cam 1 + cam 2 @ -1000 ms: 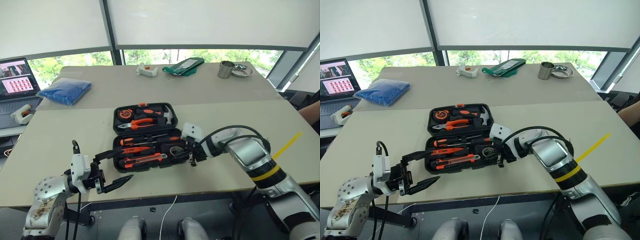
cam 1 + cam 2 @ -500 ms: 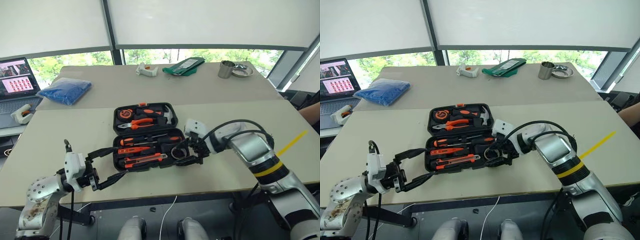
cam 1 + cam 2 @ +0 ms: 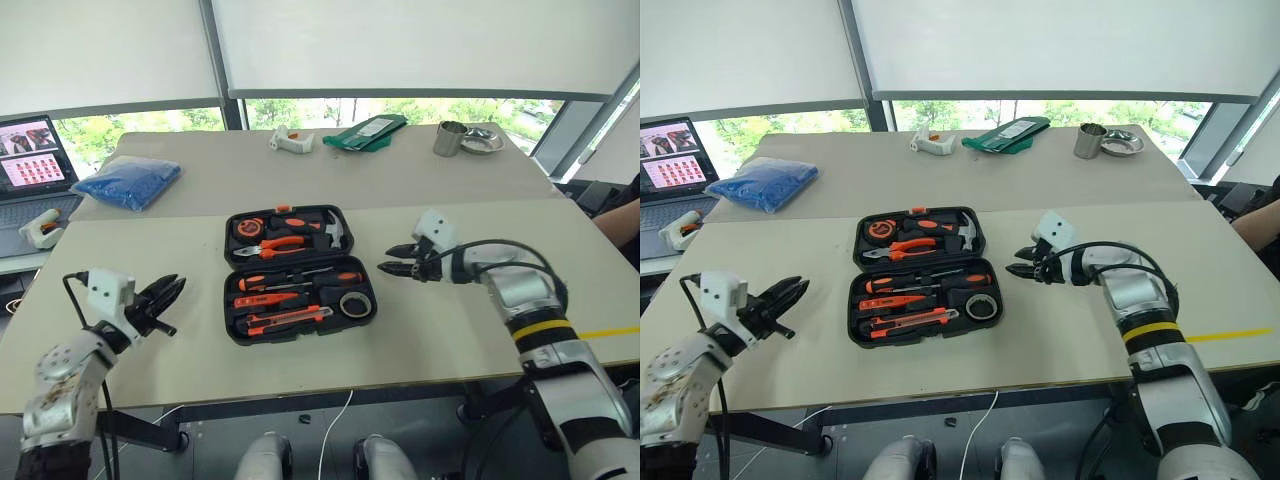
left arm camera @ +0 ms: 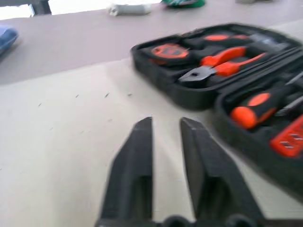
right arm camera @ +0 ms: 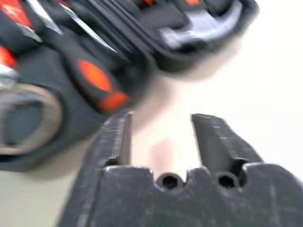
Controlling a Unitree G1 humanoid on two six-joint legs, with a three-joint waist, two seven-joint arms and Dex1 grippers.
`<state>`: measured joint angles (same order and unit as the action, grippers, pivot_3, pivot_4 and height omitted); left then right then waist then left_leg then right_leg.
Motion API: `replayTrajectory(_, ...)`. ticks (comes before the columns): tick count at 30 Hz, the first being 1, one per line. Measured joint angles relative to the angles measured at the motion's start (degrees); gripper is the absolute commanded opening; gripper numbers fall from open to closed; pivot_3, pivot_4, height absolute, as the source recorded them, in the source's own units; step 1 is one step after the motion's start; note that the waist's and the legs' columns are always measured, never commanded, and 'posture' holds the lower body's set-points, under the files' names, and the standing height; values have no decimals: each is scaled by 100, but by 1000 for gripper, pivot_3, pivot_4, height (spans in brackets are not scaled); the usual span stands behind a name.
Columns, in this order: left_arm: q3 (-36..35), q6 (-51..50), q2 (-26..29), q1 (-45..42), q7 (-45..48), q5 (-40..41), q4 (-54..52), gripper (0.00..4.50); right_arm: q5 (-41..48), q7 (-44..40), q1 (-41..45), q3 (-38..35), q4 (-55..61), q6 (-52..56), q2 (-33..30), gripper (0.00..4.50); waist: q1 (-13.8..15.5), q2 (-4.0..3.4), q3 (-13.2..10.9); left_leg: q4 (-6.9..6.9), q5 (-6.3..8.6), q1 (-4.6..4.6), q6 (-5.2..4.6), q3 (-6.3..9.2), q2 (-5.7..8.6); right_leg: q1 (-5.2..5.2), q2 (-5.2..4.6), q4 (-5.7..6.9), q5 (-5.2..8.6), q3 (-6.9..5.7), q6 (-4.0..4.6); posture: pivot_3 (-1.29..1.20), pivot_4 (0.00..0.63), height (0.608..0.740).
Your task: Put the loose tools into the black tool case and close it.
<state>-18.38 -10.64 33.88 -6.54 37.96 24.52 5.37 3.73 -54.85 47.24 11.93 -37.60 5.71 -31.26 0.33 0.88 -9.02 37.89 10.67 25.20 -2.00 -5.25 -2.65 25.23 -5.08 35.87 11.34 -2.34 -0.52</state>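
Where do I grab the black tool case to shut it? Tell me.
Probably the far long rim of the black tool case, reaching over from the near side. It lies open flat, hinged across the middle, so lifting that rim folds it shut.

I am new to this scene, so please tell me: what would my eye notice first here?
First, the open black plastic tool case in the middle of the beige table, full of orange-and-black tools. Next, the two grippers flanking it, left gripper and right gripper, both apart from the case and empty. At the far left lies a blue cloth bundle.
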Motion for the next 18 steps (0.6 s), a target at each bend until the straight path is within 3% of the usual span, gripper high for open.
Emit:
replayTrajectory(2, 238, -137, -122, -294, -152, -172, 144, 0, -161, 36, 248, 39, -596, -515, 210, 130, -10, 0, 0, 0, -1, 0, -1, 0, 1, -2, 1, 0, -1, 1, 0, 0, 150, 740)
replayTrajectory(3, 379, -221, -174, -448, -175, -238, 228, 0, -243, 9, 376, 54, -877, -763, 345, 31, -23, 1, 0, 0, -1, 0, -1, -1, 0, -4, 3, 0, -1, 1, 0, 0, 150, 740)
replayTrajectory(8, 761, -313, -259, -962, -182, -488, 590, 0, -373, -145, 787, 88, -1804, -1431, 832, 31, -101, 1, -1, -1, -2, 0, 1, 1, -6, -3, 12, 6, -2, 3, 2, 0, 150, 740)
replayTrajectory(18, 990, -384, -142, -1269, 431, -662, 915, 0, -473, -759, 1016, -124, -2432, -1800, 922, 31, -119, 1, 0, -3, -1, -3, 2, 2, -9, -4, 10, 10, -1, 5, 3, 0, 150, 740)
